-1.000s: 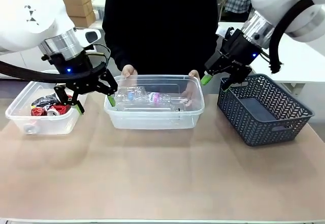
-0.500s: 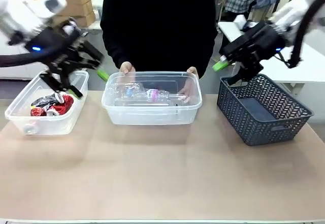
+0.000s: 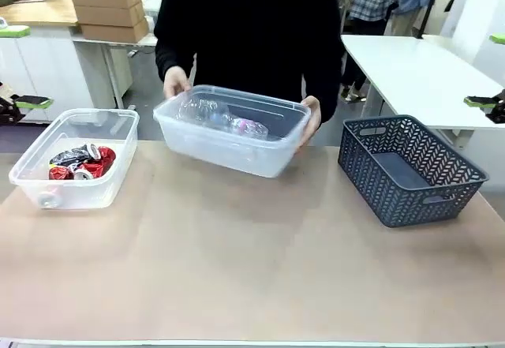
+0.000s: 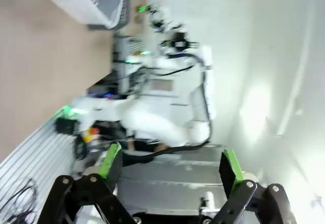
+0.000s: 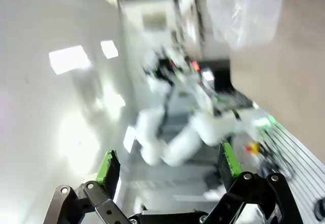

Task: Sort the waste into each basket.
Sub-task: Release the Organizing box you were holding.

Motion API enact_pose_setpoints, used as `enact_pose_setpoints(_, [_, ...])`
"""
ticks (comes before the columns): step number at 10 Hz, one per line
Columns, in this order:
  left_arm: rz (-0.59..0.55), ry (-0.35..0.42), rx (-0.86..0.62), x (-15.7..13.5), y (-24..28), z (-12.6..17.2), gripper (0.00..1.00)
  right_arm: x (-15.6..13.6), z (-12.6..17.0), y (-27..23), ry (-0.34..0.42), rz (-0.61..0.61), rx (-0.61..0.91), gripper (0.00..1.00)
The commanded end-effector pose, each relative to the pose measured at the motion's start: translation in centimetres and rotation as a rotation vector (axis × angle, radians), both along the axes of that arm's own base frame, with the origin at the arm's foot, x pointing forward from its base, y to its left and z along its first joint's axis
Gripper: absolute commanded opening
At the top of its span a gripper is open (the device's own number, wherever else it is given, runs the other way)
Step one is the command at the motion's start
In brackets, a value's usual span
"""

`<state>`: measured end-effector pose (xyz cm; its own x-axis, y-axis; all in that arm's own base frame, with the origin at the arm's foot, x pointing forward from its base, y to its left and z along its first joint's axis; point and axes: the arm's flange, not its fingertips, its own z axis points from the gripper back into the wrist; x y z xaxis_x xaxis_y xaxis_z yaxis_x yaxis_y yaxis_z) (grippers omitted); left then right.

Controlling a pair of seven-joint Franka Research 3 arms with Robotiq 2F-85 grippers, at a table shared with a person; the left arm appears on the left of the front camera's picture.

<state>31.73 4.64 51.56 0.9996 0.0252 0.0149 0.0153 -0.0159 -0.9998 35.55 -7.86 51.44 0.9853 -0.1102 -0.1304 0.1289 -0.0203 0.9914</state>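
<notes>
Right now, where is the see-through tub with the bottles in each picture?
Front view: bottle tub centre, lifted, tilted, in the person's hands.
Left wrist view: top-left corner, blurred.
Right wrist view: probably the blurred clear shape top right.
Shared landmark: the tan table.

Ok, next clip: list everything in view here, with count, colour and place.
Tubs: two, clear; one at table left, one lifted by the person, centre.
Cans: several, crushed, red, silver and black, in the left tub.
Bottles: clear, count unclear, in the lifted tub.
Basket: one, dark blue-grey lattice, table right.
Boxes: stacked cardboard, far left background.
Person's hands: two, on the lifted tub's ends.
Left gripper: open, off the table.
Right gripper: open, off the table.
</notes>
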Motion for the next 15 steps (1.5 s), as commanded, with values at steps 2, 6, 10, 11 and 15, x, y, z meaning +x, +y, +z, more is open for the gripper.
enact_pose_setpoints(2, [-0.042,-0.043,0.119,-0.35,-1.39,1.97,1.00,-0.98,1.57,1.25,-0.092,0.125,-0.069,1.00])
enact_pose_setpoints(6, [-0.042,-0.043,0.119,-0.35,-1.39,1.97,1.00,-0.98,1.57,1.25,-0.092,0.125,-0.069,1.00])
enact_pose_setpoints(10, [-0.042,-0.043,0.119,-0.35,-1.39,1.97,1.00,-0.98,1.57,1.25,-0.092,0.125,-0.069,1.00])
enact_pose_setpoints(11, [-0.042,-0.043,0.119,-0.35,-1.39,1.97,1.00,-0.98,1.57,1.25,-0.092,0.125,-0.069,1.00])
enact_pose_setpoints(15, [-0.042,-0.043,0.119,-0.35,-1.39,1.97,1.00,-0.98,1.57,1.25,-0.092,0.125,-0.069,1.00])
